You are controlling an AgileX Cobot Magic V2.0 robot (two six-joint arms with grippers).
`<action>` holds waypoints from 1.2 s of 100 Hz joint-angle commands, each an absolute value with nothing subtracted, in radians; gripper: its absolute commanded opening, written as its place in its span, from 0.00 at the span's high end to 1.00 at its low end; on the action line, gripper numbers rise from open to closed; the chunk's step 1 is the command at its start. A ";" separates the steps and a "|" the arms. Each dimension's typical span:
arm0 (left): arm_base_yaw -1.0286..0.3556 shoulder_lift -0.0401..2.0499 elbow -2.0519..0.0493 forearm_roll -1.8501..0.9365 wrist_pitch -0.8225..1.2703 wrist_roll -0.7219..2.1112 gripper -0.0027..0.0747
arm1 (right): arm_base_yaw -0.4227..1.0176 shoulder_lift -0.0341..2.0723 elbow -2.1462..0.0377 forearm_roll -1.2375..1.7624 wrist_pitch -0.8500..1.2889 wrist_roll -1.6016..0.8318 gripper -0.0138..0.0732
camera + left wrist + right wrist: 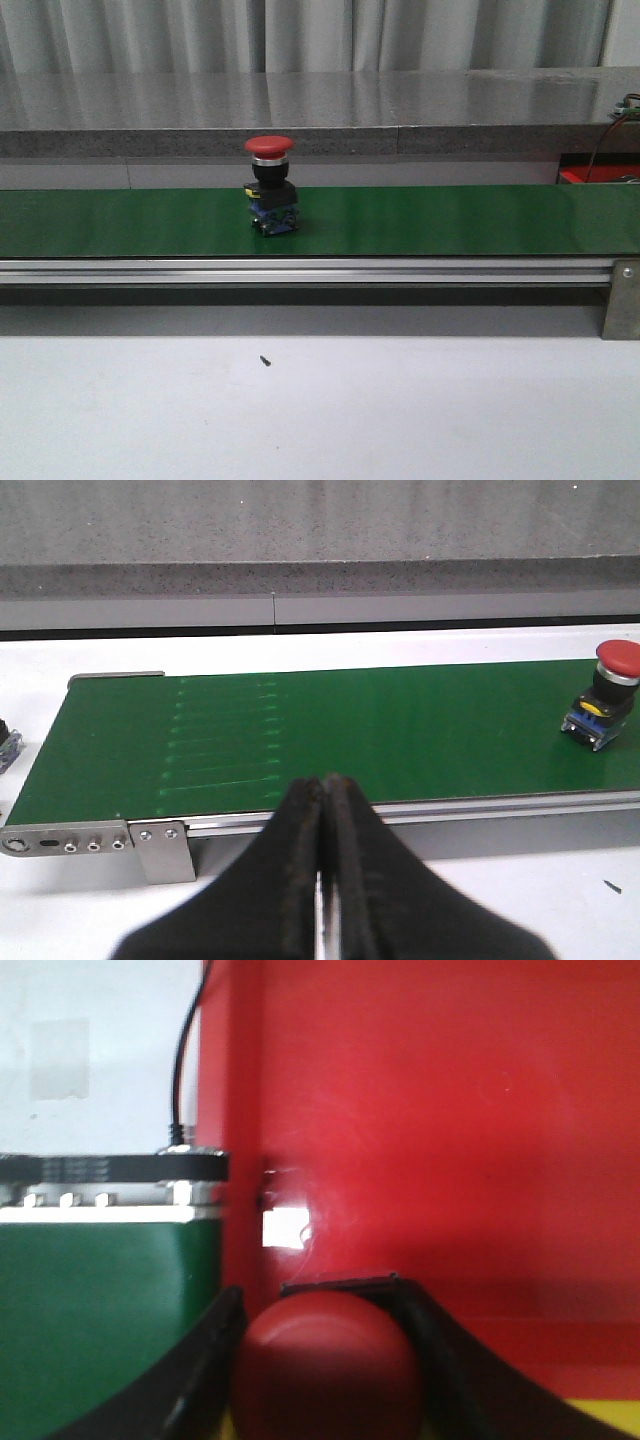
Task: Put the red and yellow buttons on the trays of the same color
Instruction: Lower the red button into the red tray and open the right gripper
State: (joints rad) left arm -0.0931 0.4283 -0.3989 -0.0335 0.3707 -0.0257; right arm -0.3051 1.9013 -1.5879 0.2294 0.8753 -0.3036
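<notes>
— Front view, what's on the green belt (450, 220)?
— One red button (270, 185), upright, left of centre.
— Left gripper (322, 810)?
— Clenched, holding nothing, well back from the belt.
— Right gripper (325, 1360)?
— Grasping a second red button (328, 1365) over the red tray (450, 1140).

A: How does the left gripper (322, 810) stand?
B: Its two black fingers (300, 830) are pressed together, tips touching, with nothing between them.
A: And the right gripper (325, 1360)?
B: Its fingers are spread and clamped on a red button (328, 1365).
</notes>
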 commanded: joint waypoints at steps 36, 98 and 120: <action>-0.101 0.430 -0.426 -0.041 0.287 -0.026 0.99 | -0.314 2.053 -1.723 0.266 0.764 -0.317 0.57; -0.101 0.430 -0.426 -0.041 0.287 -0.026 0.99 | -0.314 1.960 -1.824 0.265 0.930 -0.349 0.14; -0.101 0.430 -0.426 -0.041 0.287 -0.026 0.99 | -0.314 1.848 -1.759 0.341 0.998 -0.444 0.14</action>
State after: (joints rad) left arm -0.0931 0.4283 -0.3989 -0.0335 0.3707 -0.0257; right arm -0.3096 1.9467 -1.7661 0.2827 0.9938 -0.3933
